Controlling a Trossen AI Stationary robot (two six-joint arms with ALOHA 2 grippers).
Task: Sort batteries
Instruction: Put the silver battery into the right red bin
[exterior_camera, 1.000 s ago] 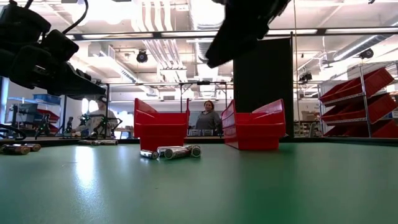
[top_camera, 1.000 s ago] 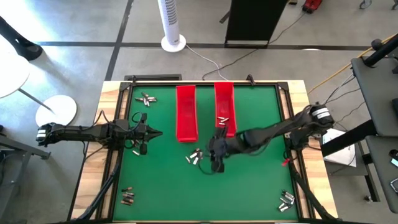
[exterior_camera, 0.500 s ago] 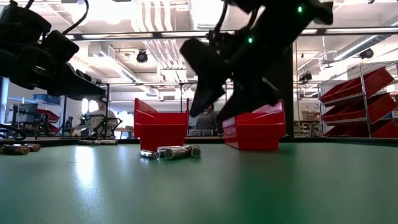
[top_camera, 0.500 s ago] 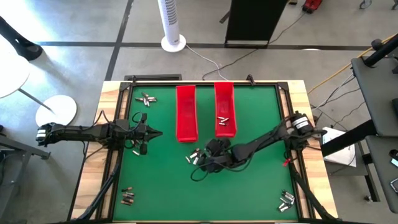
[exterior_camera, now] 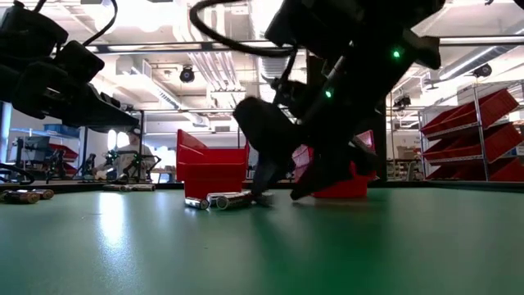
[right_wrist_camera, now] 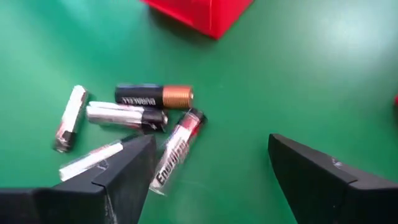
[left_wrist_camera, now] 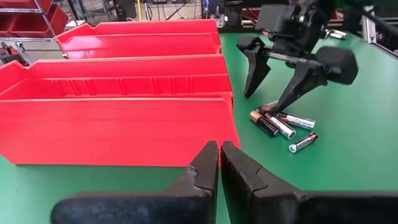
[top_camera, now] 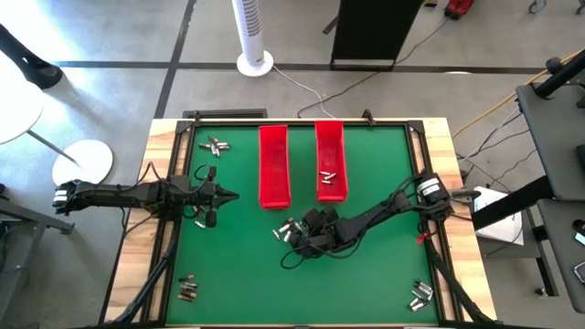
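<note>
Several small batteries (right_wrist_camera: 126,116) lie in a loose cluster (top_camera: 288,230) on the green mat, just in front of two long red trays (top_camera: 273,164) (top_camera: 330,137). My right gripper (right_wrist_camera: 211,146) is open and slants down over the cluster's right end (exterior_camera: 278,195). One finger stands over a silvery battery (right_wrist_camera: 93,160). A red-tipped battery (right_wrist_camera: 177,149) lies just inside that finger. The right tray holds three silvery batteries (top_camera: 329,175). My left gripper (left_wrist_camera: 219,149) is shut and holds nothing at the table's left (top_camera: 230,195). My right gripper's fingertips (exterior_camera: 260,195) are down near the mat at the cluster's edge. Whether one of them touches a battery I cannot tell, since that finger (right_wrist_camera: 134,165) covers the spot.
More batteries lie in small groups at the far left (top_camera: 215,144), near left (top_camera: 187,289) and near right (top_camera: 420,293) corners, and beside my left gripper (top_camera: 203,217). Open mat stretches toward the near edge (top_camera: 302,292).
My right gripper has dropped from well above the trays' near ends down to the battery cluster, shifting toward the table's near left and rolling about its own line. The batteries lie as before.
</note>
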